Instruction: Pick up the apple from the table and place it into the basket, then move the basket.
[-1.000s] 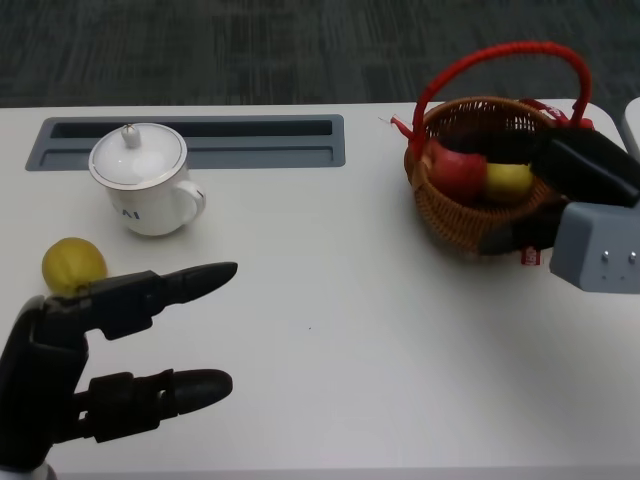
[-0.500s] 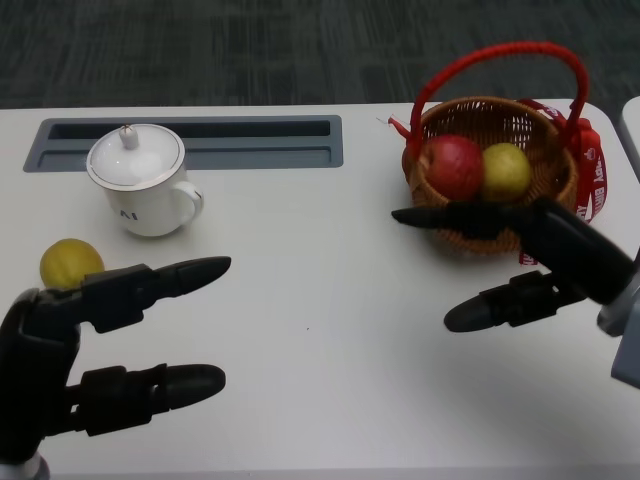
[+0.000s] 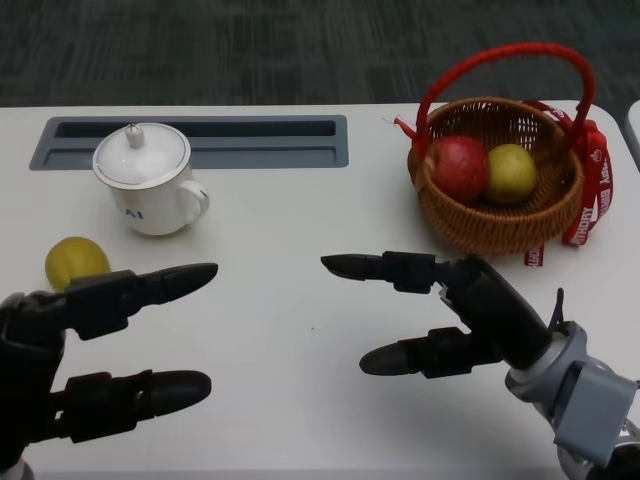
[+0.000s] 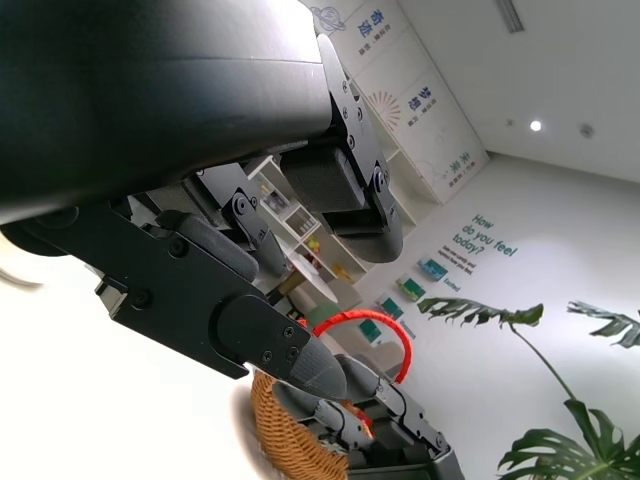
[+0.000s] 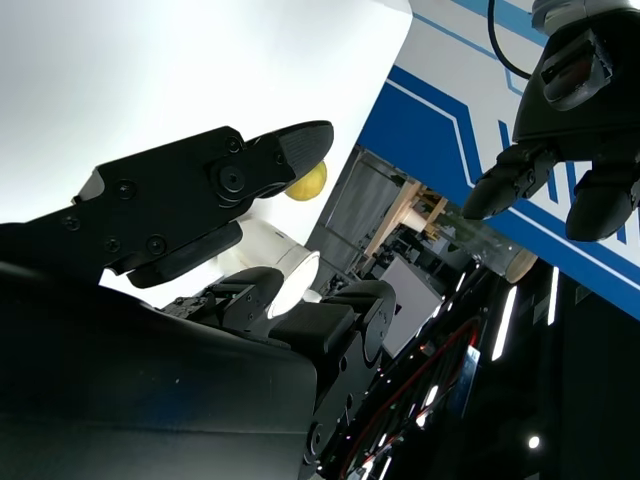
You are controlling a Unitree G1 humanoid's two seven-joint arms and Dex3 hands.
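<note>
Now that the right hand (image 3: 445,315) has left the basket (image 3: 497,215), you have the apple (image 3: 460,168) in it.
Head: both hands empty, fingers spread; left hand (image 3: 85,360) idle. Wrists: same. Basket move remains.

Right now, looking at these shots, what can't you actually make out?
- Basket floor, head view: the red apple and yellow-green fruit cover it.
- Basket, left wrist view: mostly blocked by the left hand; only part of the wicker and red handle shows.
- Marking on the white lidded mug, head view: too small to read.
- Yellow fruit, right wrist view: mostly hidden behind the right hand.
- Left hand, head view: its palm is cut off by the picture's edge.
</note>
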